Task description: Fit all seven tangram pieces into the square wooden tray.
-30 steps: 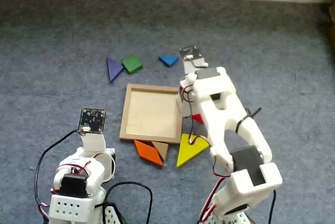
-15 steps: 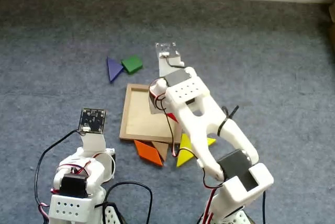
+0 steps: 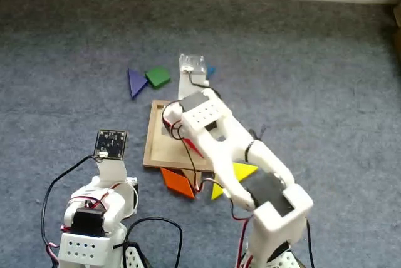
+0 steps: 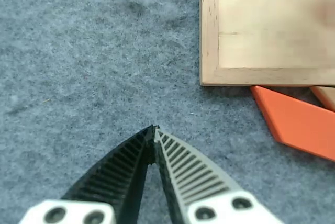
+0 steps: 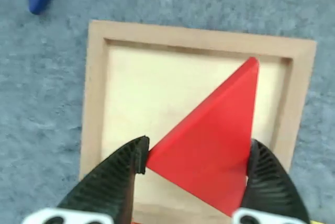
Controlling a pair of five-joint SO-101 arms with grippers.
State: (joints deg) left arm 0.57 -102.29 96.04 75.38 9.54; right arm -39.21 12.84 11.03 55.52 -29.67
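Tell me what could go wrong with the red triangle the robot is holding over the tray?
1. The red triangle has one tip very close to the wooden tray's rim. If the right gripper lets go there, that tip might catch on the rim and leave the piece tilted.
2. The gripper holds the triangle at a corner and a slanted side, so the piece could twist or slip before it lies flat.

The left gripper has its fingers pressed together above the grey carpet. A corner of the wooden tray lies near, with an orange piece just beside its outer edge.
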